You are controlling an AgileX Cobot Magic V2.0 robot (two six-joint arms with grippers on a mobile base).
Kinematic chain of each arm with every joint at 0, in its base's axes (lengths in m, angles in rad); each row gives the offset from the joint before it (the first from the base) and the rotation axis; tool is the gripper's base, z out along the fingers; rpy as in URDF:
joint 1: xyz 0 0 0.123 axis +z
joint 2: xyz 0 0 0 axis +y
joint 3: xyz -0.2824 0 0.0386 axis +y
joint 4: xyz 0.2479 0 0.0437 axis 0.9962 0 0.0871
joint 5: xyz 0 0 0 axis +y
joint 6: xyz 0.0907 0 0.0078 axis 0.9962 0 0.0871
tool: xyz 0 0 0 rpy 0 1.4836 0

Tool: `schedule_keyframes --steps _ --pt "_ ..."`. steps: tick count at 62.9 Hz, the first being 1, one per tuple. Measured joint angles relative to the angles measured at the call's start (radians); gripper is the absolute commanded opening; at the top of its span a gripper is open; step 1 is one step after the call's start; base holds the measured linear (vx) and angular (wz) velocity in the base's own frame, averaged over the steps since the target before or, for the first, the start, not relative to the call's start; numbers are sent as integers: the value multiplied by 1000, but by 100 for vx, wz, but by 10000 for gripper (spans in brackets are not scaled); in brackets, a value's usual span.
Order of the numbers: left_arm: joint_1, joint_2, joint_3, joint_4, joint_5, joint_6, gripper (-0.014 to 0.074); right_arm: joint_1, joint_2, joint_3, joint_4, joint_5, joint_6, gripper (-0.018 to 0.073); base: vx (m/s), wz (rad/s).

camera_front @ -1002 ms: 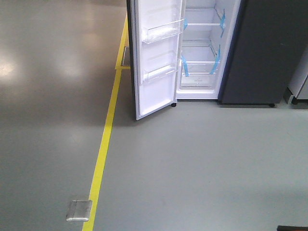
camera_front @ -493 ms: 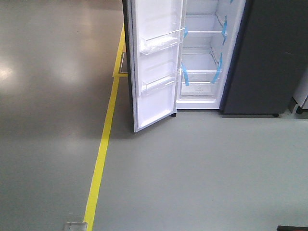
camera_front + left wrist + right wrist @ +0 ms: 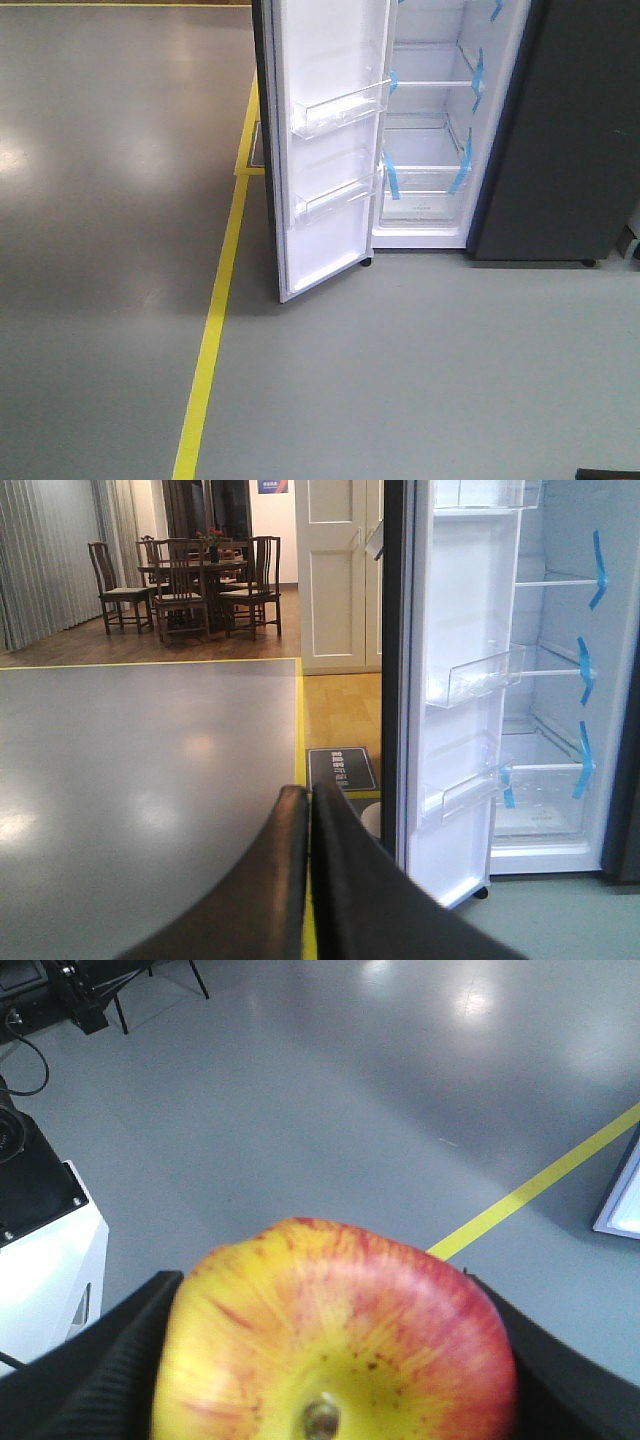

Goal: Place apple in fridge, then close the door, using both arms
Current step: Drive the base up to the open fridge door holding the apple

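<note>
The dark grey fridge stands at the top right of the front view with its white interior, glass shelves and blue tape showing. Its door is swung wide open to the left, with clear bins on the white inside. In the left wrist view the fridge and the door are ahead on the right. My left gripper is shut and empty, well short of the door. My right gripper is shut on the red and yellow apple, held above the floor. Only a bit of my right gripper shows in the front view, at the bottom right corner.
A yellow floor line runs from the door's foot toward me. A dark floor mat lies left of the fridge. A dining table with chairs stands far back. A white and black unit is at the left of the right wrist view.
The front view has moved closer to the fridge: the fridge and door sit lower and larger in the frame, and the metal floor plate by the yellow line has left the view.
</note>
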State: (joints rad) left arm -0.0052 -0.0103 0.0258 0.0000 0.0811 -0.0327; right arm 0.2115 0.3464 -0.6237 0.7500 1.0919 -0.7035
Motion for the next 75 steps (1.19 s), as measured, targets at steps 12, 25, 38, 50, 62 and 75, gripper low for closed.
schedule_keyframes --steps 12,25,38,50,62,75 --pt "0 0 0 0 0 0 -6 0 0 0 0 0 0 390 21 1" --pt "0 0 0 0 0 0 -6 0 0 0 0 0 0 390 19 -4" --pt "0 0 0 0 0 0 -6 0 0 0 0 0 0 390 16 -6" --pt "0 0 0 0 0 0 -6 0 0 0 0 0 0 390 16 -2" --pt "0 0 0 0 0 0 -6 0 0 0 0 0 0 390 16 1" --pt "0 0 0 0 0 0 -6 0 0 0 0 0 0 390 16 3"
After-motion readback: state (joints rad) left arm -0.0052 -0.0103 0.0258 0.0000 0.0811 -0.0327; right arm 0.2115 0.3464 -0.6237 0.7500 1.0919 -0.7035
